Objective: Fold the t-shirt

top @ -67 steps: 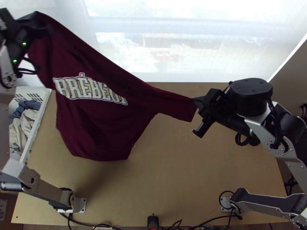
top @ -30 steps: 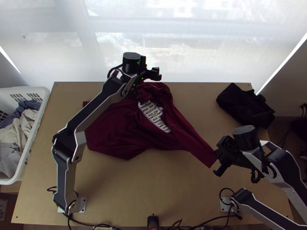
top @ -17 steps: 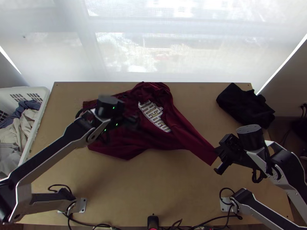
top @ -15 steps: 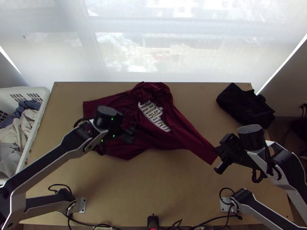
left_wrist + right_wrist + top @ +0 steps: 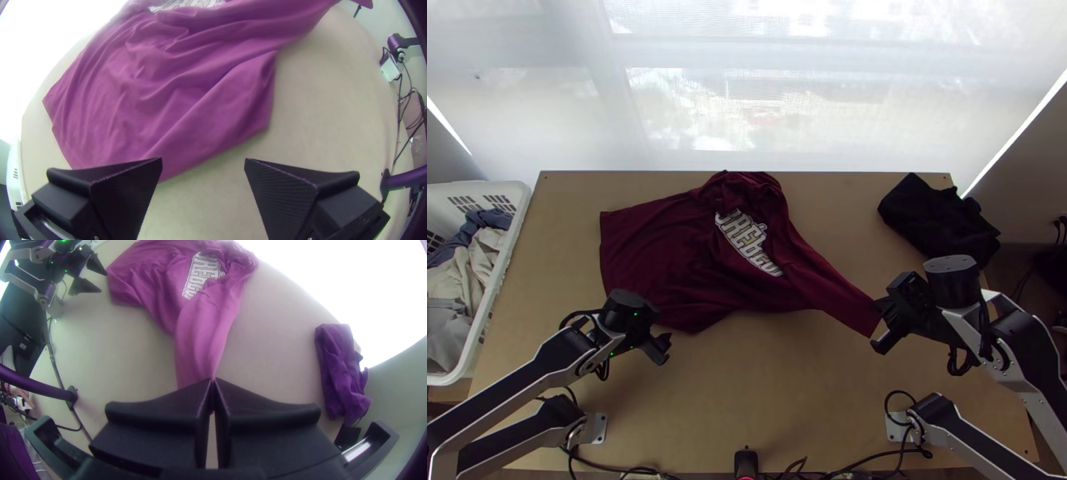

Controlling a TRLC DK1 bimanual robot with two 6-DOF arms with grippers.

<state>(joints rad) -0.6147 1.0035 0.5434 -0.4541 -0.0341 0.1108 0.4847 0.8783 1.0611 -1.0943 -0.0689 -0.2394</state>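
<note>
Drawn back from over the t-shirt (image 5: 675, 280) since the earlier frame: left gripper (image 5: 661, 336), now just beside the near edge of the cloth, on the side of the left arm's base. Unchanged in place: t-shirt and right gripper (image 5: 883, 312).

On the left, holds nothing, with fingers set wide apart. On the right, pinches the end of the sleeve (image 5: 839, 300) between fingers pressed narrow.

Spreads loosely over the middle and left of the table (image 5: 747, 392), with soft folds in the body of the t-shirt, a bunched part right at the far edge and the sleeve stretched toward the right side. Across the cloth, at a slant, pale print (image 5: 749, 242).

For moving: a broad stretch of wood between t-shirt and near edge; another between sleeve and black garment (image 5: 939, 220); a narrower strip toward the left edge. Along the near edge, cables (image 5: 859, 462).

Beside the left edge, a white basket (image 5: 517, 210), holding blue cloth (image 5: 479, 222), beige cloth (image 5: 467, 268) and grey cloth (image 5: 445, 332) in a loose heap. Bunched at the far right, partly past the right edge: black garment.
</note>
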